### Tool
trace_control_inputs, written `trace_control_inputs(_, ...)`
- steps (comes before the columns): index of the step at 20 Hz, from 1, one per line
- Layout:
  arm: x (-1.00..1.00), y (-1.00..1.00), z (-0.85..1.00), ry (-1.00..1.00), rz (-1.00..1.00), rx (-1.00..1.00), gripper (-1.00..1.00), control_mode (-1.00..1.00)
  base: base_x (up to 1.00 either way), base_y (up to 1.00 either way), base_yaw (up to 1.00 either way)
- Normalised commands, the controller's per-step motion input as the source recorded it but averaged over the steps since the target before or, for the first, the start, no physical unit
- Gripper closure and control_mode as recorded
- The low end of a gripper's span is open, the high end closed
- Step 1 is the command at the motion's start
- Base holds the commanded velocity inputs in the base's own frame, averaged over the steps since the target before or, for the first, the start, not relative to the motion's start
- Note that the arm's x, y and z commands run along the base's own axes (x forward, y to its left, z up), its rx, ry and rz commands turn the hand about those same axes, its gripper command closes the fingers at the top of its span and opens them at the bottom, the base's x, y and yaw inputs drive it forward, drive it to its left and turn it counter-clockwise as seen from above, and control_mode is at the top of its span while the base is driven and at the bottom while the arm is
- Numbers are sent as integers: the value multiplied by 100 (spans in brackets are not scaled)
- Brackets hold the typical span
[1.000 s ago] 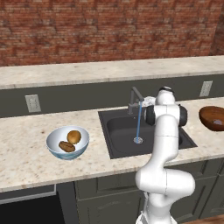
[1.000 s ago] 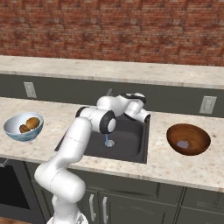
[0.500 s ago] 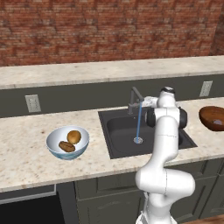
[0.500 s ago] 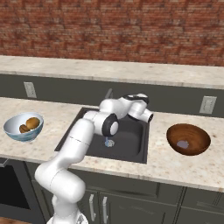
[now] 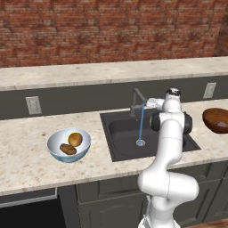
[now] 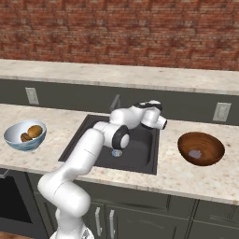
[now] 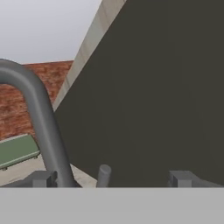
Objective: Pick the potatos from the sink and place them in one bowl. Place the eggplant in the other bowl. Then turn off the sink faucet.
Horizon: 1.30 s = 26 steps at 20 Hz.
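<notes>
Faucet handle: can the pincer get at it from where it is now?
Probably yes. In the hand view the open pincer sits right at the sink faucet, its small upright lever between the fingertips, nothing in between. Water is running into the sink.

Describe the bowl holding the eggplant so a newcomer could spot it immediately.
Start at the dark sink set in the speckled counter. To its right sits a dark reddish-brown bowl with a small grey eggplant inside. The other bowl, left of the sink, is pale blue-white and holds brown potatoes.
</notes>
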Motion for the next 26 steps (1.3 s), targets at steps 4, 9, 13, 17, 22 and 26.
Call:
trace_control_inputs(4, 0, 0, 0, 0, 0, 0, -100, -100, 0, 0, 0)
trace_control_inputs(9, 5, 0, 0, 0, 1, 0, -100, -100, 0, 0, 0)
trace_control_inputs(13, 17, 15, 0, 0, 6, 0, -100, -100, 0, 0, 0)
trace_control_inputs(17, 15, 29, 0, 0, 8, 0, -100, -100, 0, 0, 0)
trace_control_inputs(22, 9, 21, 0, 0, 10, 0, -100, -100, 0, 0, 0)
trace_control_inputs(26, 0, 0, 0, 0, 5, 0, -100, -100, 0, 0, 0)
